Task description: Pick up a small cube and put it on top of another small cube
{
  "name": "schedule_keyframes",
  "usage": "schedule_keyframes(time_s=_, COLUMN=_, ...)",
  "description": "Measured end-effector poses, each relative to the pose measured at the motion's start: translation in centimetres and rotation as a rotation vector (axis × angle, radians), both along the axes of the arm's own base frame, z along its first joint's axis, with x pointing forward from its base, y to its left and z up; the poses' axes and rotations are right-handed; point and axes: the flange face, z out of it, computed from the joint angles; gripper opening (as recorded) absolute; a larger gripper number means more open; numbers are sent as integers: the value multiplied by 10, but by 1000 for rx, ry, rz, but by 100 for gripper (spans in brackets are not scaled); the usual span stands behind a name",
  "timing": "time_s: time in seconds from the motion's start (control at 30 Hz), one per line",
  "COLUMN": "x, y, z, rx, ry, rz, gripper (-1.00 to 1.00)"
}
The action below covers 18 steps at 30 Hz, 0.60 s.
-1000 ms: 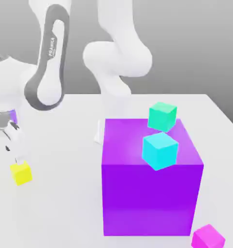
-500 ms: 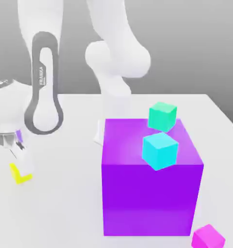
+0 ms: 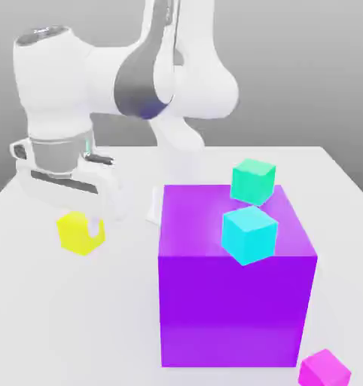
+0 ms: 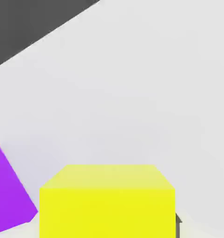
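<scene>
The small yellow cube (image 3: 75, 234) hangs a little above the white table, at the exterior view's left of the big purple cube (image 3: 230, 301). My gripper (image 3: 82, 226) is shut on it, one finger on each side. In the hand view the yellow cube (image 4: 107, 202) sits close up between the fingers, with a corner of the purple cube (image 4: 7, 190) beside it. The small sea-green cube (image 3: 252, 181) shows at the far edge of the purple cube's top; I cannot tell whether it rests on that top or behind it.
A lighter cyan-blue small cube (image 3: 248, 235) sits near the front of the purple cube's top. A magenta small cube (image 3: 324, 369) lies on the table (image 3: 79, 317) at the purple cube's front right corner. The arm's white base column (image 3: 177, 143) rises behind the purple cube.
The gripper came down over the yellow cube, shut on it and lifted it off the table. It has carried it up and toward the exterior view's right.
</scene>
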Motion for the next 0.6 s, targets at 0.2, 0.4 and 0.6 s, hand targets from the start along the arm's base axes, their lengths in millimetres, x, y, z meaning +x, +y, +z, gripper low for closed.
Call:
schedule_keyframes(time_s=0.2, x=-13, y=121, z=70, rx=-11, ry=4, rz=241, gripper=-100)
schedule_keyframes(time_s=0.4, x=-74, y=221, z=123, rx=-53, ry=8, rz=464, gripper=-100)
schedule_keyframes(time_s=0.6, x=-84, y=232, z=71, rx=-60, ry=9, rz=492, gripper=100)
